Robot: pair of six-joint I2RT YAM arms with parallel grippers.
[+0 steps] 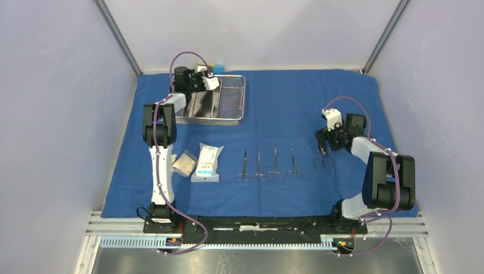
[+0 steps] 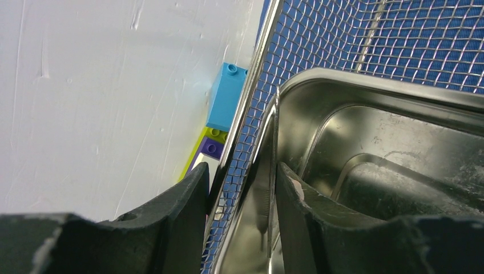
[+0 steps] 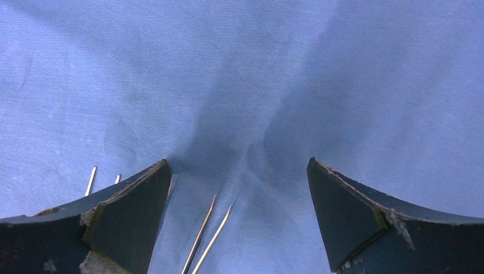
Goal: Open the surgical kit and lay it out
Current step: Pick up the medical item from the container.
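The blue cloth (image 1: 285, 103) lies spread flat. At its back left stands the wire-mesh basket (image 1: 242, 97) with the steel pan (image 1: 202, 105) in its left half. My left gripper (image 1: 194, 92) reaches down there. In the left wrist view one finger is outside the basket wall (image 2: 242, 142) and the other inside the pan (image 2: 388, 131), so the left gripper (image 2: 241, 168) is shut on both walls. Several slim instruments (image 1: 268, 166) lie in a row, with two packets (image 1: 207, 162) to their left. My right gripper (image 1: 324, 147) (image 3: 238, 161) hangs open over the tweezers (image 3: 205, 234).
Small blue (image 2: 225, 97) and purple (image 2: 208, 149) blocks sit against the back wall just outside the basket. Grey walls close in the left, right and back sides. The tips of another instrument (image 3: 91, 180) show left of my right gripper's left finger.
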